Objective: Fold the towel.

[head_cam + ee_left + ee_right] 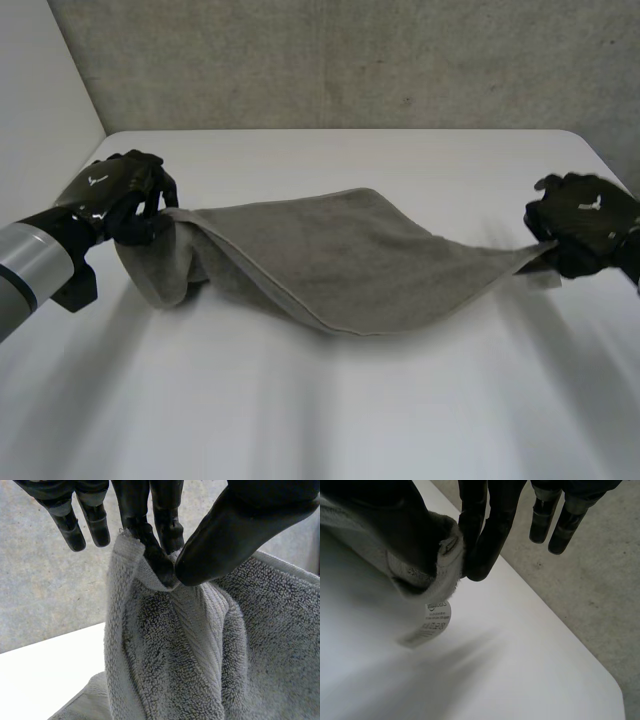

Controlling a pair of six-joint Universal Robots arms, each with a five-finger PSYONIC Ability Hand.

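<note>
Towel (340, 260), grey terry, is hanging stretched btwn both hands above the white counter (400, 420). It's sagging in the middle, where its lower fold is dipping down to the counter top. Can't tell if it's touching there.

Left hand (125, 195) is holding the towel's left end up off the counter, near the counter's left side. A loose bunch of cloth is drooping below that hand toward the counter. In the left wrist view, its thumb (235, 530) and two fingers (155, 555) are pinching a gathered bit of hem, w/ the cloth falling away beneath in deep folds. The other fingers of that hand are sticking out straight, clear of the cloth.

Right hand (585, 220) is holding the opposite end, over by the counter's right edge, and the towel is narrowing to a point as it's reaching that hand. In the right wrist view, thumb and fingers are closing on a rolled corner of the towel. A small white label (437, 615) is dangling from the cloth just under the pinch. The remaining fingers are pointing out straight, not touching the cloth. Grey concrete floor (585, 590) is showing past the counter edge on that side, and a grey wall (350, 60) is running behind the counter's far edge.
</note>
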